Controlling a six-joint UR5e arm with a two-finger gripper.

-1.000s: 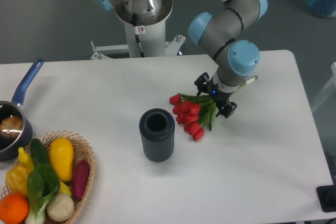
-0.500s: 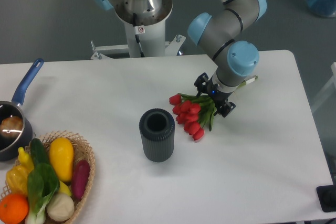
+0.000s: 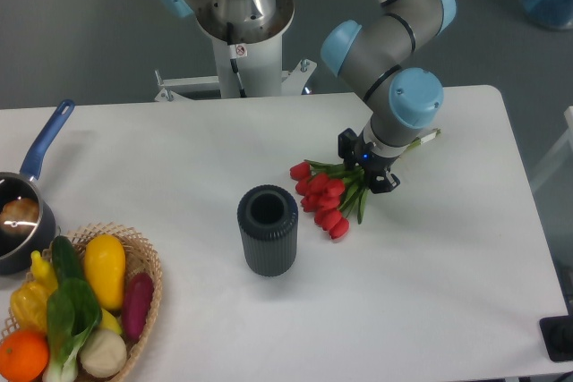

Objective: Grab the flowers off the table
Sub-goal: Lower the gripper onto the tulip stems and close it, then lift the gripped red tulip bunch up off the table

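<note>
White table (image 3: 448,248), flowers (image 3: 324,199) lying under tool (image 3: 365,167), stems between its fingers

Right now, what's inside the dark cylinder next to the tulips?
The dark cylinder shows an open top with only shadow inside; its bottom is hidden. The flowers lie outside, beside it.

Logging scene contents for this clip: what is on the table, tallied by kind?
Flower bunches: 1, the flowers under the gripper
Dark ribbed cylinders: 1
Pots: 1, blue-handled
Baskets of produce: 1
Total: 4, all on the table
</note>
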